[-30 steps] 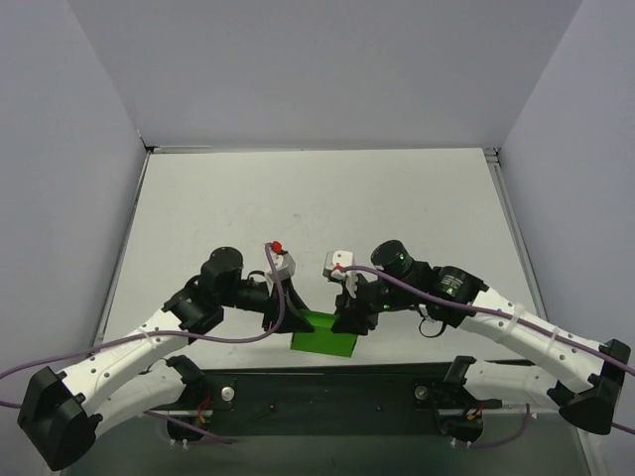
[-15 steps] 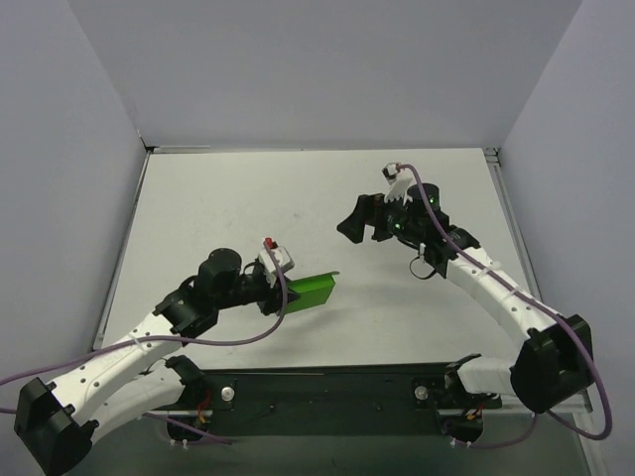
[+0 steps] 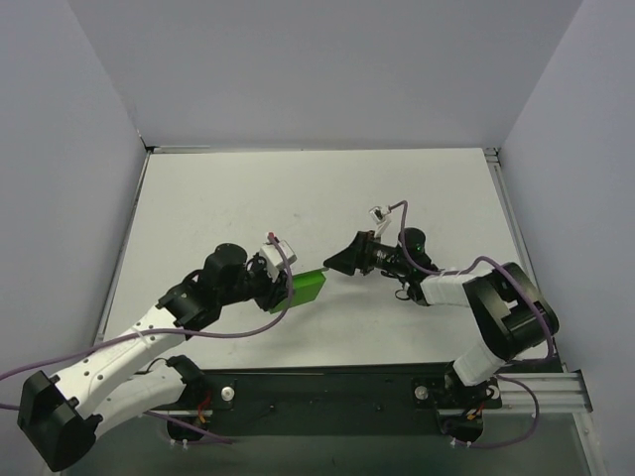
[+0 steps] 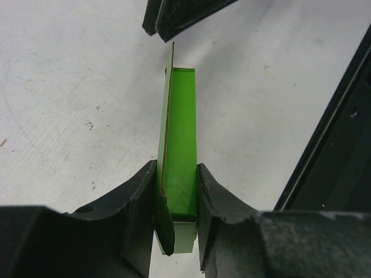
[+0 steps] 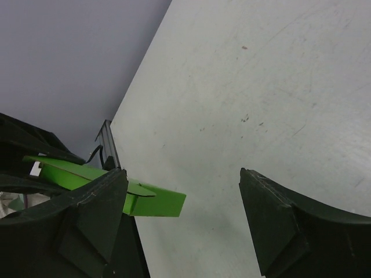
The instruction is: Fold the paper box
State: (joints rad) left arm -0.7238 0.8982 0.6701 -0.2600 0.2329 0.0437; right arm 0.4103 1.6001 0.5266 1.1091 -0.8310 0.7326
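Observation:
The paper box (image 3: 307, 286) is a bright green card box, slim but not flat. My left gripper (image 3: 285, 285) is shut on its near end and holds it off the table. In the left wrist view the box (image 4: 179, 145) runs straight out between my black fingers (image 4: 139, 208), a small rounded flap hanging at its near end. My right gripper (image 3: 337, 265) is open, low over the table, its tips close to the box's far end. In the right wrist view the box's end (image 5: 153, 202) pokes past my left finger (image 5: 95, 214); the gap between the fingers holds nothing.
The white table (image 3: 317, 198) stands between grey walls. A black rail (image 3: 327, 392) with the arm bases runs along the near edge and shows at the right of the left wrist view (image 4: 330, 156).
The left gripper has lowered the box a little and swung it left. The right arm let go, drew back to the far right, then came down low toward the box's far end.

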